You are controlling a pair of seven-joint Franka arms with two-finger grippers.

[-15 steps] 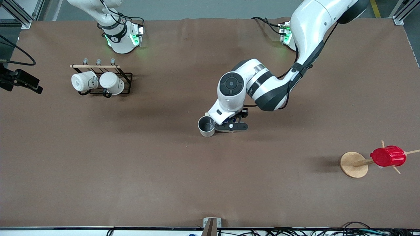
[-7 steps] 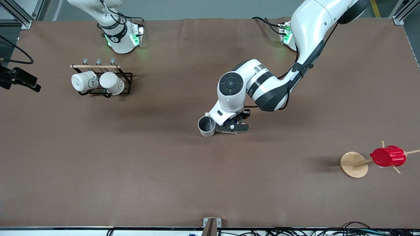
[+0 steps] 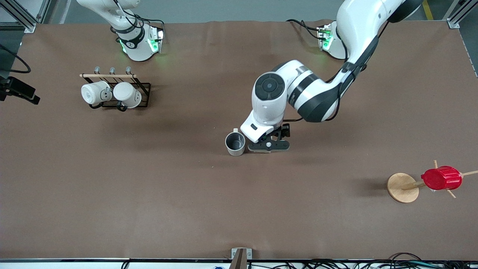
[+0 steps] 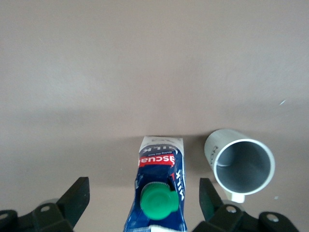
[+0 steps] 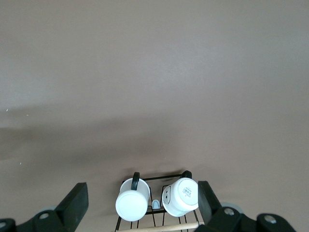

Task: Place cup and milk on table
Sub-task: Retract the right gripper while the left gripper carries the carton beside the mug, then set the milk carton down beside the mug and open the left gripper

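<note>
The cup (image 3: 235, 144) stands upright on the brown table (image 3: 149, 194) near its middle; it also shows in the left wrist view (image 4: 240, 166). The milk (image 4: 159, 191) stands upright right beside the cup, toward the left arm's end. In the front view the left hand hides it. My left gripper (image 3: 269, 145) is over the milk and open. In the left wrist view (image 4: 143, 199) its fingers stand clear of the carton on both sides. My right gripper (image 5: 142, 205) is open and empty, high above the table. Its dark hand shows at the front view's edge (image 3: 20, 90).
A black wire rack (image 3: 143, 89) with two white mugs (image 3: 93, 93) stands near the right arm's base. A red ribbed cup (image 3: 441, 178) hangs on a wooden stand (image 3: 402, 187) at the left arm's end.
My left hand has shifted a little toward the left arm's end, away from the cup. My right hand has moved farther out past the table's edge.
</note>
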